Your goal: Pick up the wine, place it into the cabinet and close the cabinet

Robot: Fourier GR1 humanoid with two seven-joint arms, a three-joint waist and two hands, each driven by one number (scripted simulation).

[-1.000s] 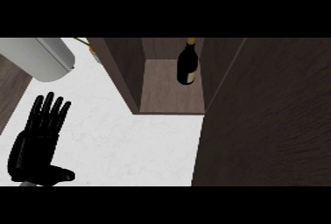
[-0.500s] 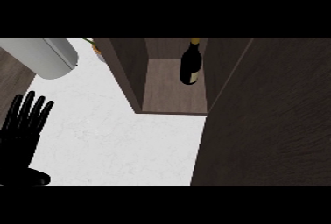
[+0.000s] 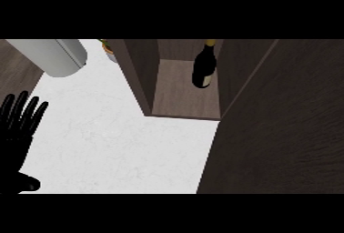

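Left hand point(image 3: 19, 132) rests flat-fingered; wine point(image 3: 204, 66) stands inside the cabinet point(image 3: 184, 93).

The white marbled counter point(image 3: 128, 141) carries a dark wooden cabinet point(image 3: 184, 95), whose shelf holds the wine bottle point(image 3: 204, 68).

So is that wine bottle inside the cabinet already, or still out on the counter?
Inside. The wine bottle stands upright on the cabinet shelf, between its side walls, touched by no hand.
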